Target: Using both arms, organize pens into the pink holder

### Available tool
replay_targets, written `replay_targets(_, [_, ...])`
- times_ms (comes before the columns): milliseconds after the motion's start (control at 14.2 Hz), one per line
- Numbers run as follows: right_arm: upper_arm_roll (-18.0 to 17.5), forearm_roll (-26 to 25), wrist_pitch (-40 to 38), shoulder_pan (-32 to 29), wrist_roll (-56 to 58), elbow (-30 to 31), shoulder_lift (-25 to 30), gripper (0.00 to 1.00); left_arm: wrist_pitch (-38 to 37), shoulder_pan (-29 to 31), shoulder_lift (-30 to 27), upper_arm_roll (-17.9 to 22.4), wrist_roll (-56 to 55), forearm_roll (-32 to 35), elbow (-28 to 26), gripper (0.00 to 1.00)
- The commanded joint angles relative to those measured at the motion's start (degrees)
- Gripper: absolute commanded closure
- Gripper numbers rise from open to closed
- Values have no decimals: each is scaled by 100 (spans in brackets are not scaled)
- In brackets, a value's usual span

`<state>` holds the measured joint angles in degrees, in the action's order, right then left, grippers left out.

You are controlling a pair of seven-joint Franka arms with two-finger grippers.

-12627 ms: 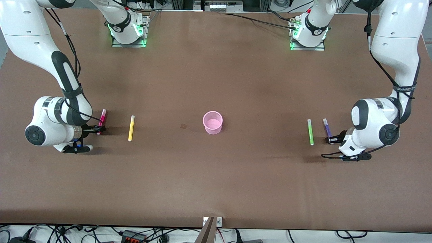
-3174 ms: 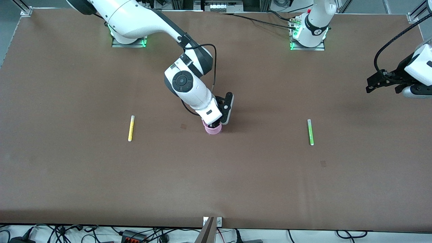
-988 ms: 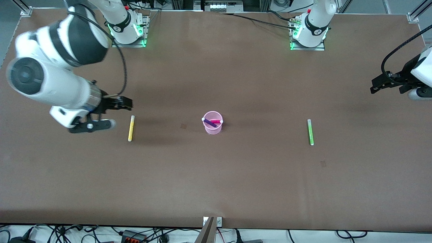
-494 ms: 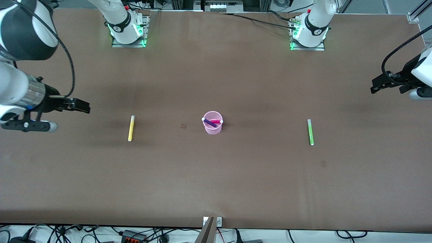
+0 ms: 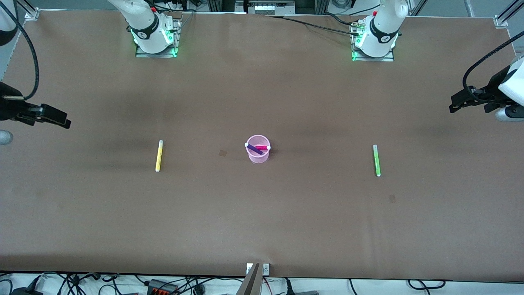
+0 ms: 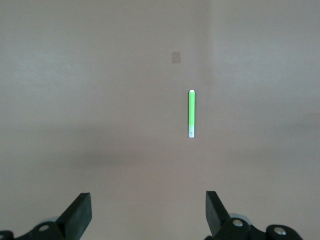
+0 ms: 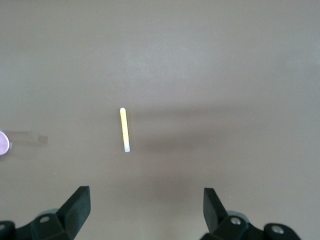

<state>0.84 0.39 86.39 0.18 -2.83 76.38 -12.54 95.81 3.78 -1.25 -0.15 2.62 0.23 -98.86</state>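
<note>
The pink holder stands mid-table with the magenta pen and the dark purple-blue pen leaning in it. The yellow pen lies flat toward the right arm's end; it also shows in the right wrist view. The light green pen lies flat toward the left arm's end and shows in the left wrist view. My right gripper is open and empty, up over the table edge at its own end. My left gripper is open and empty, up over its end of the table.
The brown table has a small darker patch beside the holder and another nearer the front camera than the green pen. The arm bases stand along the top edge. A sliver of the holder shows in the right wrist view.
My right arm has let the magenta pen go in the holder and swung away past the yellow pen to its own end of the table. The left arm has risen and opened its gripper.
</note>
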Motion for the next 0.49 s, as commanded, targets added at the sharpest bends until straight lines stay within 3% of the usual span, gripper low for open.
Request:
replay_targets(0, [13,-47,-26,-45,309,377,348,0,-124,27,46,-11,90,39,130,0])
replay_targets(423, [-5,-82,799,-27,327,2326,1683,0,-151,18,46,-11,81,39,138,0])
